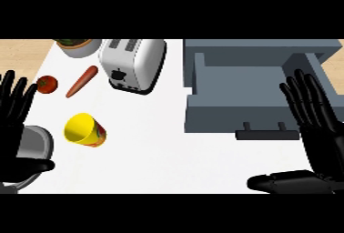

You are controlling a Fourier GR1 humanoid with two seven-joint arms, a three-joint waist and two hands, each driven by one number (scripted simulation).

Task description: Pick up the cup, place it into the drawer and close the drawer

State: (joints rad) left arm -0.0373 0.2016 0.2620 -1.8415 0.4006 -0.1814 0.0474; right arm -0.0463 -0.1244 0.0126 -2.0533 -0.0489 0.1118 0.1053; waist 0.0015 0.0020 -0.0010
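Observation:
A yellow cup (84,130) with a red and green pattern lies on its side on the white counter (161,150), left of centre, its mouth facing up-left. The grey drawer (259,77) stands pulled open at the right, its inside bare and its dark handle (266,133) at the front. My left hand (15,113) rests open at the left edge, fingers up, a short way left of the cup. At the right edge my right hand (314,123) is open too, fingers straight, over the drawer's right side.
A white toaster (132,63) sits behind the cup. Left of it lie a carrot (81,81) and a tomato (46,84), with a potted plant (78,46) at the back. A grey rounded object (32,144) sits by my left hand.

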